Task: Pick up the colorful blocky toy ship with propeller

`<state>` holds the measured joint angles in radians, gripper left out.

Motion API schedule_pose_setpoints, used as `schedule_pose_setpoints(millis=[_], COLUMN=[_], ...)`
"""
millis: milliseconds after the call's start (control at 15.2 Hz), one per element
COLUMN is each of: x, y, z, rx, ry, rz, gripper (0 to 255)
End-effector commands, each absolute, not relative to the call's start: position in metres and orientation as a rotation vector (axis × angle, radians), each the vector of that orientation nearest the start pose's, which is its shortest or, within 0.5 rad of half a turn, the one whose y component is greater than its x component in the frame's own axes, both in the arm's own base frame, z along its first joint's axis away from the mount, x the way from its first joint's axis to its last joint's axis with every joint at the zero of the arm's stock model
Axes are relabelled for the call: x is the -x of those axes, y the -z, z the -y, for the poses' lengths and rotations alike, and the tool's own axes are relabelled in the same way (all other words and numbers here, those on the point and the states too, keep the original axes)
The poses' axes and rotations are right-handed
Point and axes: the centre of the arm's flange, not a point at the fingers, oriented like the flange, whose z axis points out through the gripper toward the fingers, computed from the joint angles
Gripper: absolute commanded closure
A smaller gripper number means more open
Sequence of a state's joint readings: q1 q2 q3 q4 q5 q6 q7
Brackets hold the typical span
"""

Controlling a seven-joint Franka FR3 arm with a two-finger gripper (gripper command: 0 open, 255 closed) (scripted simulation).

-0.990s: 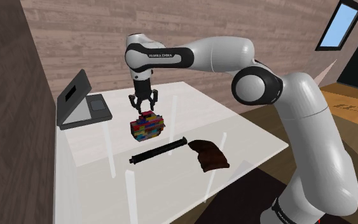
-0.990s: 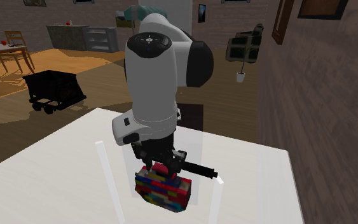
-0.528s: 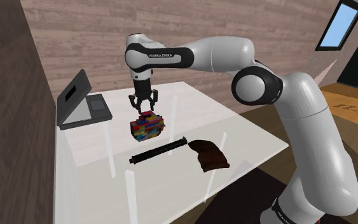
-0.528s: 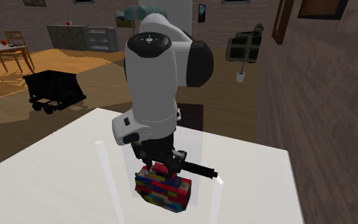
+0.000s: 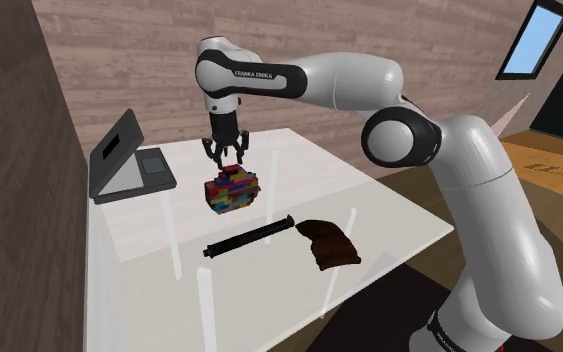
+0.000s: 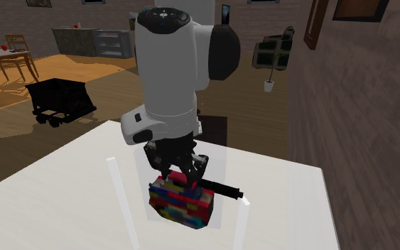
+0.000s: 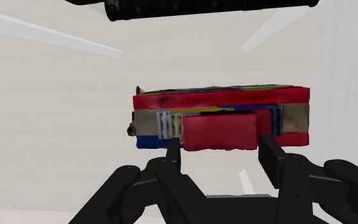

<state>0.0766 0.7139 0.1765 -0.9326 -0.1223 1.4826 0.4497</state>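
The colorful blocky toy ship [image 5: 231,190] sat tilted in my pincer [image 5: 226,157], whose fingers were closed narrowly on the red block atop it. It hung near the black rod [image 5: 249,238], seemingly just clear of the white table [image 5: 369,205]. I judged the grasp made and the lift barely begun; raising it well above the rod was left

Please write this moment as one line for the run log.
phase: grasp | gripper: shut on toy ship | hold point: red top block | nearby on table: black rod, brown object
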Motion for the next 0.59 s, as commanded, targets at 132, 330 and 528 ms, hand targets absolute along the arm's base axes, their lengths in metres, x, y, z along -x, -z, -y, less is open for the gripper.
schedule_pose_setpoints(millis=[132, 330, 528], x=[-0.716, -0.716, -0.716], y=[-0.477, -0.493, -0.499], z=[-0.125, -0.125, -0.125], rx=[3.169, 3.169, 3.169], ry=[-0.230, -0.230, -0.230], rz=[-0.368, -0.368, -0.368], gripper=[255, 255, 255])
